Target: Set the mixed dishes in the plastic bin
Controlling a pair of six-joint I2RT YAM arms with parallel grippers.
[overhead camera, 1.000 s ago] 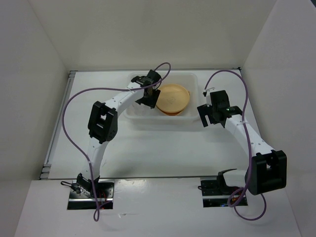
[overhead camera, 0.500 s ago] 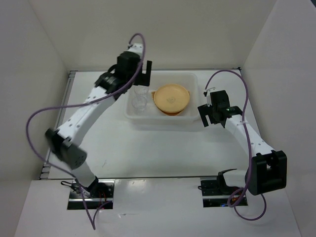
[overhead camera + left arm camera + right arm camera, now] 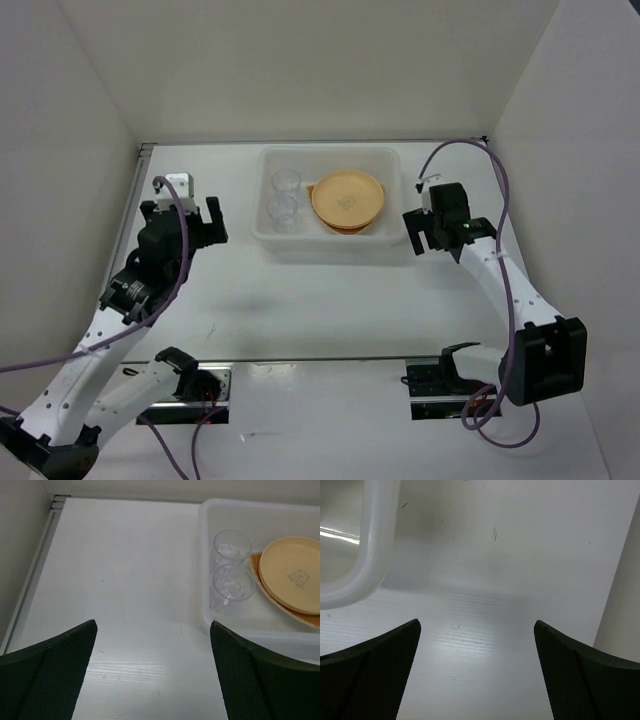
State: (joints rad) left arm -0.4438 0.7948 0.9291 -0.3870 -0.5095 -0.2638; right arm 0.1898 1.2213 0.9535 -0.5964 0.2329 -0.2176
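The plastic bin [image 3: 330, 241] stands at the back middle of the table. Inside it are two clear cups [image 3: 286, 182] [image 3: 283, 212] upright on the left. On the right lies a yellow-orange plate [image 3: 347, 197] on the woven basket tray [image 3: 343, 228]. My left gripper [image 3: 182, 212] is open and empty over bare table, left of the bin. Its wrist view shows the cups [image 3: 231, 547] [image 3: 233, 585], the plate [image 3: 295, 572], the tray's edge [image 3: 256, 570] and the bin's rim [image 3: 204, 580] beyond the gripper [image 3: 152, 670]. My right gripper [image 3: 425, 224] [image 3: 477, 670] is open and empty beside the bin's near right corner [image 3: 375, 545].
White walls close in the table on the left, back and right; the right wall [image 3: 625, 580] stands close to my right gripper. A metal rail [image 3: 118, 255] runs along the table's left edge. The arm bases [image 3: 185, 385] [image 3: 445, 380] sit at the near edge.
My left gripper has opened, risen out of the bin and swung back to the left over the table. Two cups now show in the bin. The right arm has barely moved.
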